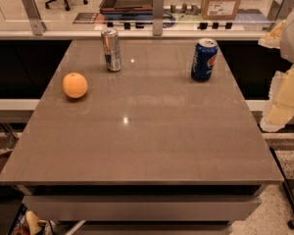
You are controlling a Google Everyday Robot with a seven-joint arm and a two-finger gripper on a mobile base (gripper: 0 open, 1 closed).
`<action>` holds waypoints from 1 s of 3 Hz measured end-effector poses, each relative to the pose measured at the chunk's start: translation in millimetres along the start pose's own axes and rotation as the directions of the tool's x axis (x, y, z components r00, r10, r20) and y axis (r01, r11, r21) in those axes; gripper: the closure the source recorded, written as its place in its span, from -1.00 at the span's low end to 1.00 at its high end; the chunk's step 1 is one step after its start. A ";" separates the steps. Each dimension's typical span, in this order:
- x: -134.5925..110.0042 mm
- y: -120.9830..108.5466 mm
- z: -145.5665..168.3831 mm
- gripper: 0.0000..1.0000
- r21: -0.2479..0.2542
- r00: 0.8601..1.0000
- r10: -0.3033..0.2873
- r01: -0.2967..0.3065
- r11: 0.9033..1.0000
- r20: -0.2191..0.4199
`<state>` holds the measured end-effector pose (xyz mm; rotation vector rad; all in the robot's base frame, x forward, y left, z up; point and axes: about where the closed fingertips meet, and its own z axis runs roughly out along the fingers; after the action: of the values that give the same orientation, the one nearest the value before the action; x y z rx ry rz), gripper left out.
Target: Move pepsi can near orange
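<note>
The pepsi can (204, 59) is dark blue with a round red-white-blue logo and a silver top. It stands upright at the back right of the grey table (147, 146). The orange (75, 85) lies on the left side of the table, far from the can. My gripper (279, 109) shows as pale arm parts at the right edge of the view, off the table's right side, to the right of the pepsi can and lower in the view. It touches nothing on the table.
A taller, slimmer silver can (111, 49) stands upright at the back, between the orange and the pepsi can. Behind the table runs a glass rail with metal posts (158, 13). A cardboard box (222, 1) stands beyond the rail.
</note>
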<state>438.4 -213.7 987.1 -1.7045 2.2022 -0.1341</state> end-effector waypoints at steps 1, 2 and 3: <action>0.0 0.0 0.0 -1.00 0.000 1.000 0.000 0.000 1.000 0.000; 0.4 -3.5 1.0 -1.00 0.017 1.000 0.014 -0.014 1.000 0.024; 4.9 -15.7 10.9 -1.00 0.055 0.994 0.076 -0.081 0.995 0.083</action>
<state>455.3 -221.1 980.3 -1.5624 2.1808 -0.1074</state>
